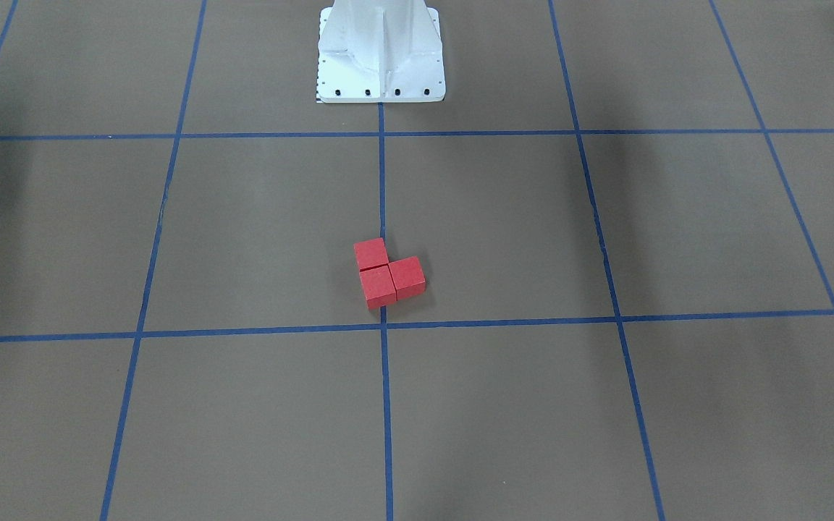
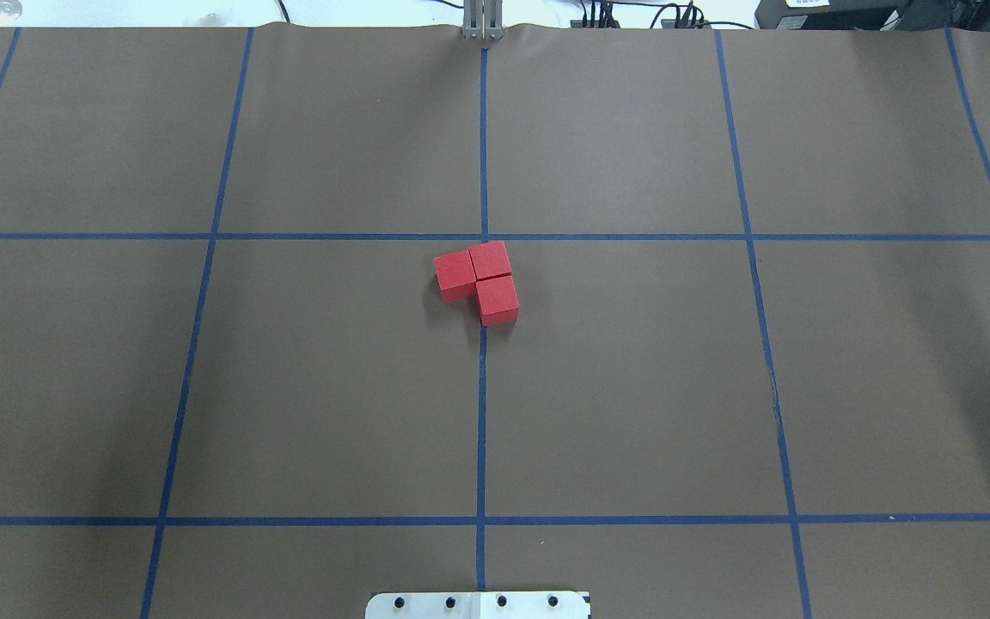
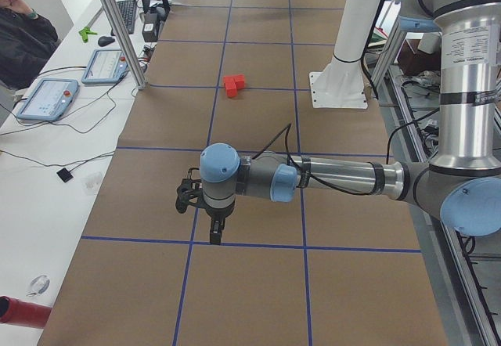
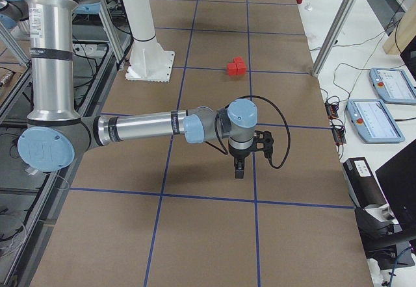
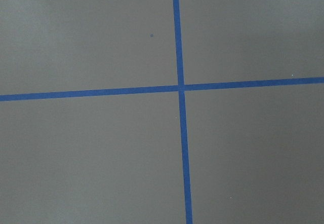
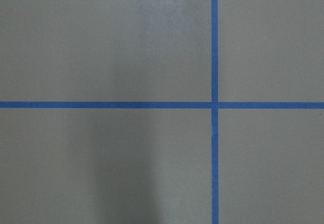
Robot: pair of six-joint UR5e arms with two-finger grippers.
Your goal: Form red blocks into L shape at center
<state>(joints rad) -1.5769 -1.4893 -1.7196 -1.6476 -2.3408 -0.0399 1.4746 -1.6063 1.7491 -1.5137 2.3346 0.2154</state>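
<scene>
Three small matte red cubes (image 2: pixel 489 259) sit pressed face to face in an L at mid-frame overhead, just below the crossing of two blue tape lines (image 2: pixel 483 236). Two of them straddle the vertical line. The brown gridded paper (image 2: pixel 632 387) runs wide around them. The left gripper (image 3: pixel 214 239) and the right gripper (image 4: pixel 238 174) each hang high over a grid line in their side views, well apart from the cubes. I cannot tell whether either is clenched or released.
</scene>
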